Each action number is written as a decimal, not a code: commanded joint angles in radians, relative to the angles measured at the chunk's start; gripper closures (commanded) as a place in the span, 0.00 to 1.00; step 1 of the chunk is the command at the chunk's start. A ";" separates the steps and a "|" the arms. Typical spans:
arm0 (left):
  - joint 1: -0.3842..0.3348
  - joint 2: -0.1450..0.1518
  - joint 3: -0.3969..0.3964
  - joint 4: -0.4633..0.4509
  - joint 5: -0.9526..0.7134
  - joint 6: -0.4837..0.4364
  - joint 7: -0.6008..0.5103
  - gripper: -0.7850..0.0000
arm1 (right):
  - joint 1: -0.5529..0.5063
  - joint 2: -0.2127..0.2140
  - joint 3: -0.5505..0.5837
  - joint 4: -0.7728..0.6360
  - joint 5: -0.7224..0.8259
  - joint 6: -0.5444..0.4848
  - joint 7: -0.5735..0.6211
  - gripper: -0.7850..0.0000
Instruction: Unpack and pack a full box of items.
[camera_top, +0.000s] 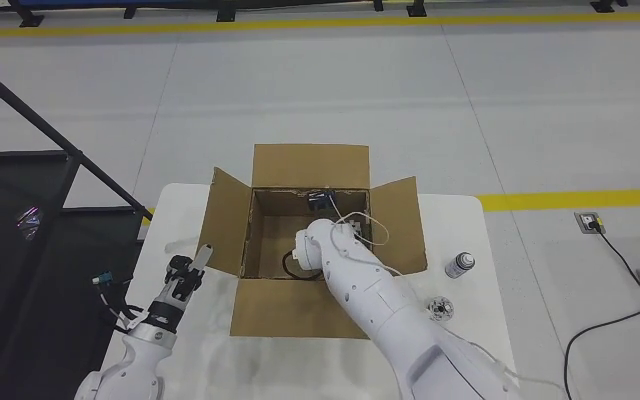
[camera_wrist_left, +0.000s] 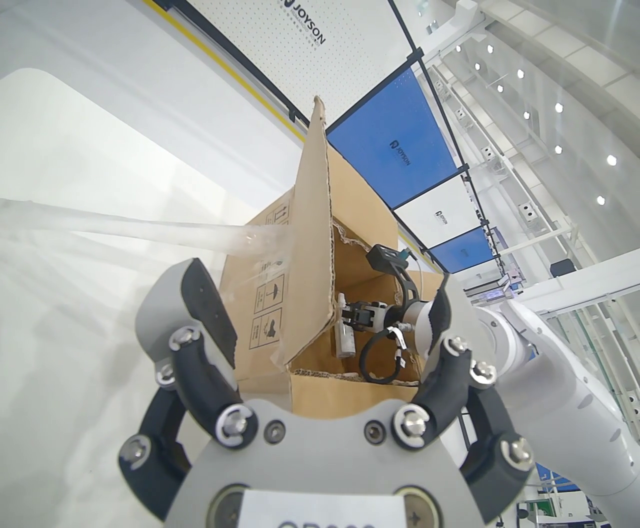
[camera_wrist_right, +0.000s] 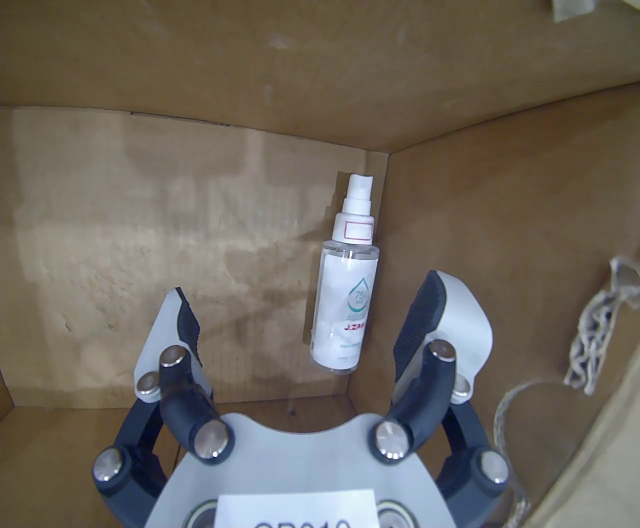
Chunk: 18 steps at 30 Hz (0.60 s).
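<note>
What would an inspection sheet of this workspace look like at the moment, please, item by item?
Surface: white table, carrying the box.
Job's things: open cardboard box, flaps out; spray bottle lying on its side near an inner corner; small bottle and small clear item on the table beside the box.
Clutter: nothing seen.
Grippers: right gripper open inside the box, facing the spray bottle; left gripper open, outside the box by a side flap.
Cables: black wrist cable loops inside the box; floor socket with a lead plugged in.
Surroundings: yellow floor line; black frame.
</note>
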 joint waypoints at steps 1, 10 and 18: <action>0.001 0.000 -0.002 0.002 -0.002 -0.002 0.002 0.00 | 0.007 0.005 0.012 0.015 0.012 -0.037 -0.007 0.00; 0.006 -0.001 -0.005 0.001 0.000 -0.004 0.008 0.00 | 0.024 0.020 0.039 0.057 0.040 -0.156 -0.011 0.00; 0.010 -0.001 -0.003 -0.002 0.005 -0.003 0.011 0.00 | 0.024 0.026 0.049 0.079 0.049 -0.220 -0.008 0.00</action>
